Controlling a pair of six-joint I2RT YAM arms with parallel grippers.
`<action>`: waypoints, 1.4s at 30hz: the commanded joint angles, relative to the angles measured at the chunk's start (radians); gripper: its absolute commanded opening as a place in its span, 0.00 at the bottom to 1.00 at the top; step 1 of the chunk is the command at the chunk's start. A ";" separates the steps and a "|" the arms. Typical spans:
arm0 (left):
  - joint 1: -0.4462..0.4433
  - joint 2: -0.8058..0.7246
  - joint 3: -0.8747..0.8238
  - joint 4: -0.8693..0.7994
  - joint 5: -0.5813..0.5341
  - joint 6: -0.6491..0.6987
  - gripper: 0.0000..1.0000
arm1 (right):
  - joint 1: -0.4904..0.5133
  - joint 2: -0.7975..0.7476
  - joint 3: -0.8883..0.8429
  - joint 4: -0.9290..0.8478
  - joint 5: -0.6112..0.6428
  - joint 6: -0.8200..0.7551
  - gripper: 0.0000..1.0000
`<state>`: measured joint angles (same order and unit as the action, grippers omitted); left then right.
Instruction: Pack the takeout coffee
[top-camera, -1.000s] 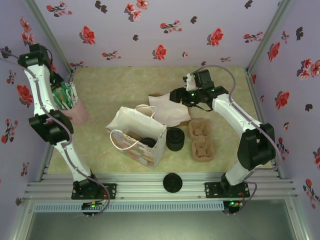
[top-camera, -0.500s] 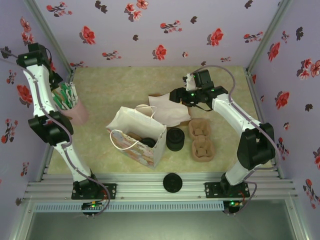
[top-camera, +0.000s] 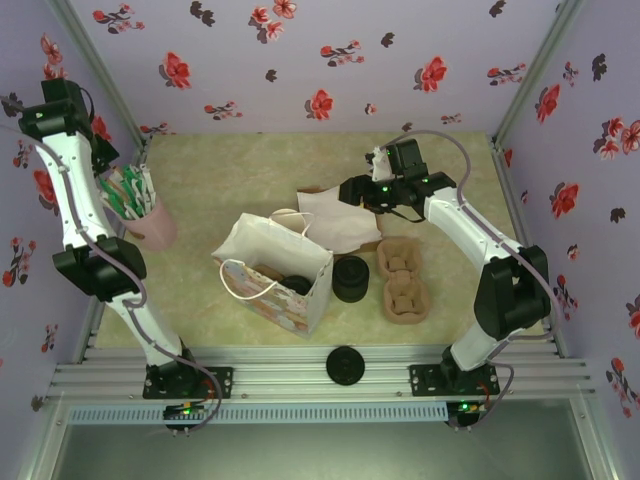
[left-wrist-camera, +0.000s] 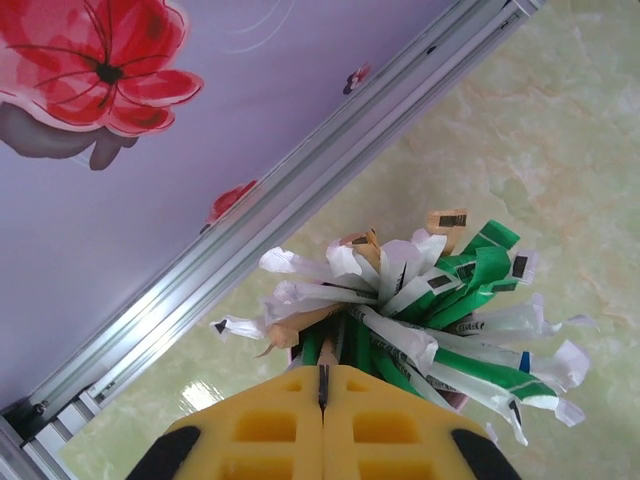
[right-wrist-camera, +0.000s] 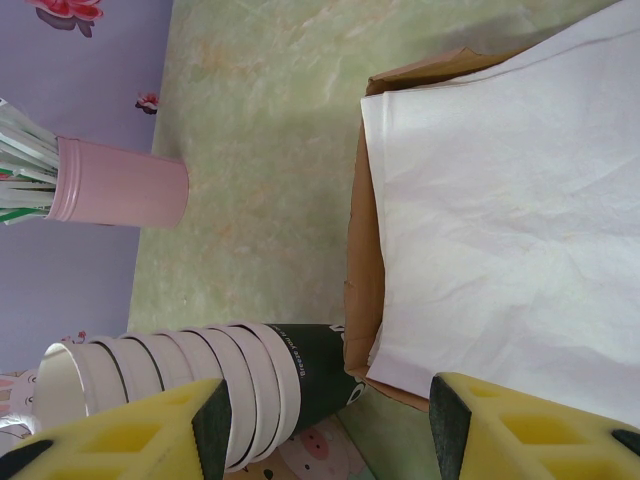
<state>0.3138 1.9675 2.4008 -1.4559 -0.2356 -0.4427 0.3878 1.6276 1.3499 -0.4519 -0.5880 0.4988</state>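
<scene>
Two checks, left to right, the inspector says: claw state, then cup location.

Left gripper (left-wrist-camera: 323, 372), the technician reports: yellow pads pressed flat together, no gap. It hangs directly over the pink cup (top-camera: 155, 228) of green and white sachets (left-wrist-camera: 460, 280) at the left wall. Whether a sachet is pinched between the pads cannot be determined.

And the takeout coffee, the inspector asks.

Takeout coffee (top-camera: 350, 278), the technician replies: upright on the table, near centre. It is a small cup with a dark outer wall and a round black lid seated on top. It stands just beside the right end of the white gift bag (top-camera: 283, 303), which is open at the top, and left of the two brown pulp carriers (top-camera: 403, 282). Neither claw touches it. A separate black lid sits on the front rail, nearer the arm bases.

Right gripper, the inspector prompts.

Right gripper (right-wrist-camera: 330, 395), the technician states: jaws parted to a moderate width, nothing clamped between them. It hovers over the white paper sheet (right-wrist-camera: 500, 200) lying on the flat brown bag (right-wrist-camera: 360, 270), behind the coffee. A stack of lidless cups (right-wrist-camera: 200, 385) stands upright at the brown bag's corner.
</scene>
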 joint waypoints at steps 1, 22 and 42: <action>-0.010 -0.023 -0.014 -0.011 0.012 0.036 0.07 | -0.007 0.003 0.011 0.016 -0.021 -0.002 0.57; -0.039 -0.056 -0.130 0.037 0.096 0.058 0.38 | -0.006 0.008 0.009 0.019 -0.026 -0.001 0.57; 0.008 0.031 -0.045 0.035 0.089 0.086 0.37 | -0.006 0.016 0.007 0.022 -0.029 -0.001 0.57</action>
<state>0.3145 1.9656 2.3100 -1.4143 -0.1459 -0.3817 0.3878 1.6299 1.3499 -0.4446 -0.6029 0.4992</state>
